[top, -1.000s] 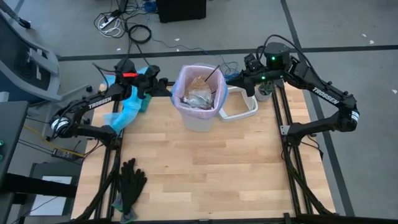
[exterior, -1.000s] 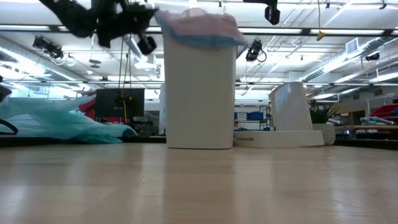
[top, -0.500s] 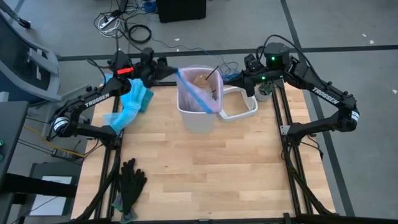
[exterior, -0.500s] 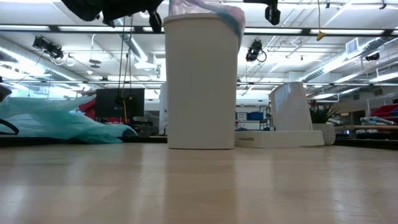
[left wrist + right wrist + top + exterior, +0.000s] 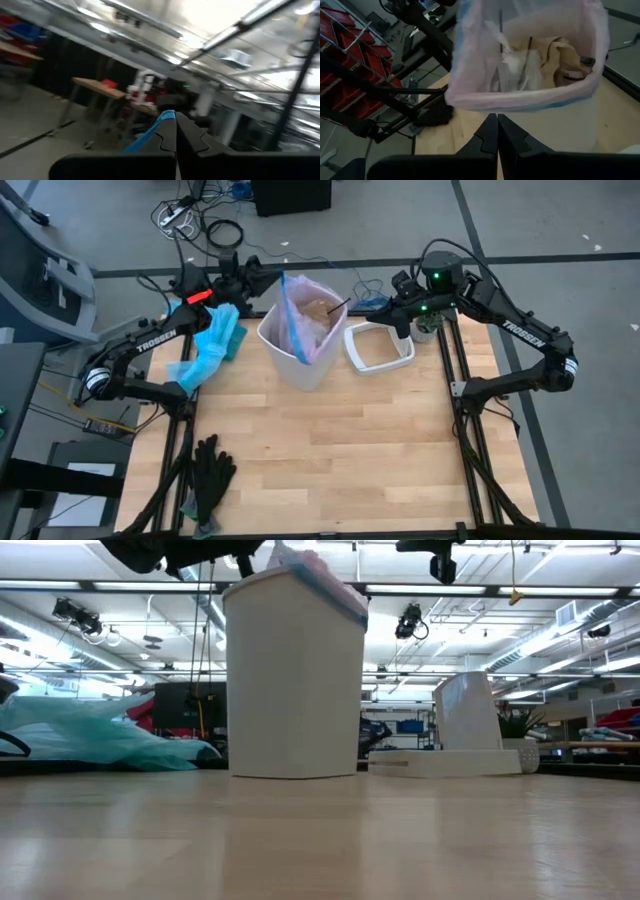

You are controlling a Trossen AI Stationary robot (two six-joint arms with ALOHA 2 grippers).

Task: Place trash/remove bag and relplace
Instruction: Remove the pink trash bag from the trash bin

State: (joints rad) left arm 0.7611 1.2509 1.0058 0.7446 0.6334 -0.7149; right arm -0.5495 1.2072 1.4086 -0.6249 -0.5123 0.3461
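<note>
Pink bag rim pinched by left hand; right hand closed, empty.

Robotics lab — ceiling strip lights, floor cables.

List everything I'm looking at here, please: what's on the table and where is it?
Bin: one, white, far middle of the table, tilted toward the left arm.
Bag: one, pale pink with a blue drawstring, lining the bin, its left edge pulled up.
Trash: several scraps, brown paper, clear film and thin black utensils, inside the bag.
Bin lid: one, white, on the table right of the bin.
Light-blue bag: one, far left edge.
Gloves: black, near left corner.
Left gripper: shut on the bag's drawstring.
Right gripper: shut, beside the bin's rim.
</note>
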